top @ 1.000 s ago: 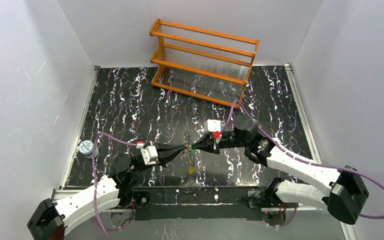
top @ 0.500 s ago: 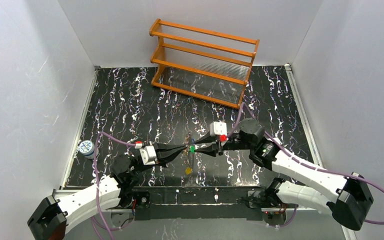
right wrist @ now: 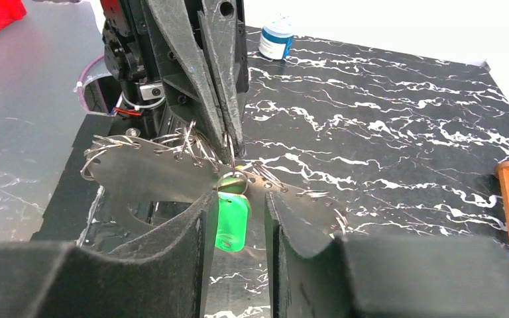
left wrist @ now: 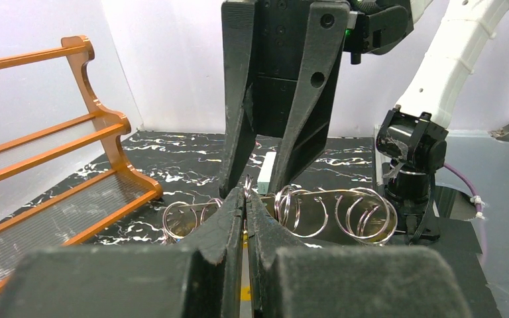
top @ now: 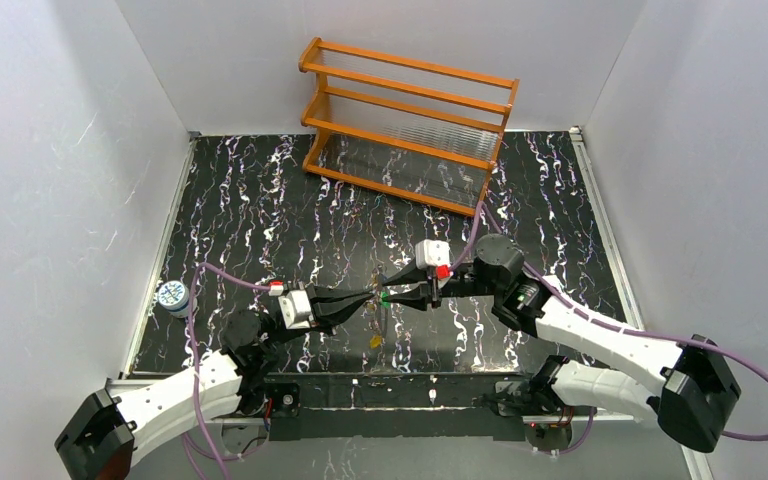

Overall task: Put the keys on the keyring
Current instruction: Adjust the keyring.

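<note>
Keyring [left wrist: 246, 187] stood pinched at the tips of the left gripper [left wrist: 245, 199], which was fully closed on it, raised off the tabletop [top: 260, 200] near the middle of its near half. Just behind ran a thin metal strip [right wrist: 146, 175] carrying several more wire loops. The green key [right wrist: 232, 222] hung right at that pinch, its metal eye against the wire. It looked threaded on, though the pictures did not settle that.

The right gripper [right wrist: 240, 199] faced the left one tip to tip, its jaws partly apart on either side of the green head and clamping nothing I could see. A yellow key [top: 378, 341] showed just nearer the arm bases; whether it hung from the strip or lay on the tabletop I could not tell. Blue and orange keys I could not pick out, so most of the threading was probably left to do.

Room was generous. The wooden rack [top: 410, 120] stood well apart at the far side and the small jar [top: 170, 296] well apart at the left edge. Bare tabletop lay behind each gripper for backing away. The near rail [top: 380, 378] was the closest edge.
</note>
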